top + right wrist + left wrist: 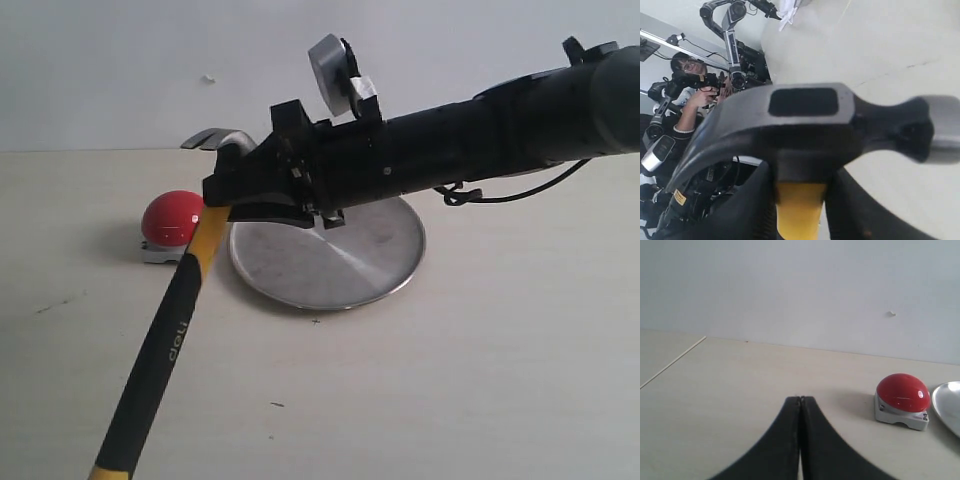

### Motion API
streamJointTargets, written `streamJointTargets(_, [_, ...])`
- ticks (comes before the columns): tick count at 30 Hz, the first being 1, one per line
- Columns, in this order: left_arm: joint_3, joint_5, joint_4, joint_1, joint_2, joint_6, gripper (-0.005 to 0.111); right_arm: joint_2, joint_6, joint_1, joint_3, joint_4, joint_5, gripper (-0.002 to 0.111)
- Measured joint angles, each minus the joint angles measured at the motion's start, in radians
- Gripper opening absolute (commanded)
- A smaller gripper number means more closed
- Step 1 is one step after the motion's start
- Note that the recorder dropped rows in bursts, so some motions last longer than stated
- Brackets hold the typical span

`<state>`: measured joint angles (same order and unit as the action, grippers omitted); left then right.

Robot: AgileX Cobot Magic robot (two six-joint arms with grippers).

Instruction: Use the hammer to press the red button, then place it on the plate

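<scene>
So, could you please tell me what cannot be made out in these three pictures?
- the hammer: handle end cut off by the exterior view's bottom edge.
- the plate: far rim hidden behind the right gripper and its arm in the exterior view; cropped by the left wrist view's edge.
- the red button: base corner hidden behind the hammer handle, exterior view.
</scene>
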<state>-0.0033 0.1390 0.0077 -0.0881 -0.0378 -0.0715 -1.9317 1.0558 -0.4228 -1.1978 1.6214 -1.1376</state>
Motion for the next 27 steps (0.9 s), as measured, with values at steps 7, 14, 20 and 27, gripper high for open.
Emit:
streamJointTargets(7, [0.0, -0.05, -0.017, 0.0, 0.0, -0.073, 0.0, 0.0, 0.022, -0.016, 0.0, 0.02, 0.015, 0.0])
streamJointTargets(14, [0.0, -0.107, -0.063, 0.0, 0.0, -0.284, 0.0, -0.002, 0.053, -0.018, 0.0, 0.047, 0.022, 0.0])
streamJointTargets(20, [0.0, -0.124, -0.068, 0.005, 0.0, -0.347, 0.0, -0.021, 0.069, -0.018, 0.0, 0.061, 0.026, 0.0])
streamJointTargets(27, [0.0, -0.239, -0.065, 0.168, -0.052, -0.349, 0.0, -0.03, 0.078, -0.018, 0.0, 0.065, 0.035, 0.0])
